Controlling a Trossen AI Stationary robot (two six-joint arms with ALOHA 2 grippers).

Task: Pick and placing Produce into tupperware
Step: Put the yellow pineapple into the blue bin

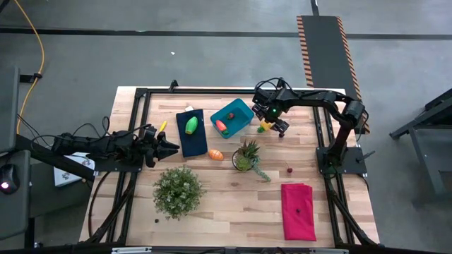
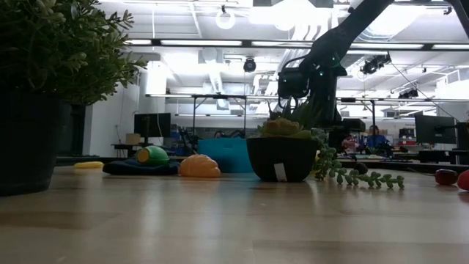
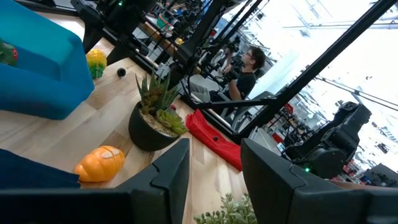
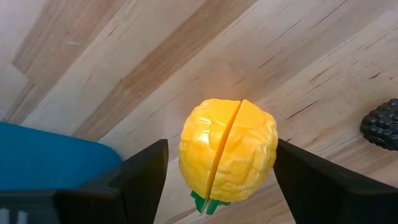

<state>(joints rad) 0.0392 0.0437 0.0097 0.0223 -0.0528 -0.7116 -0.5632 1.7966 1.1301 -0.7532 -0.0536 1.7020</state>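
Observation:
A yellow toy fruit with a green stem lies on the wooden table just beside the blue tupperware. My right gripper points down over the fruit, open, one finger on either side of it. The tupperware holds an orange-red piece and a small red piece. A green oval lies on a dark blue cloth. An orange oval rests on the table beside the cloth. My left gripper waits open at the table's left, holding nothing.
A spiky plant in a dark pot stands near the orange oval. A bushy potted plant stands at the near left, and a red cloth lies at the near right. A small dark berry lies by the yellow fruit.

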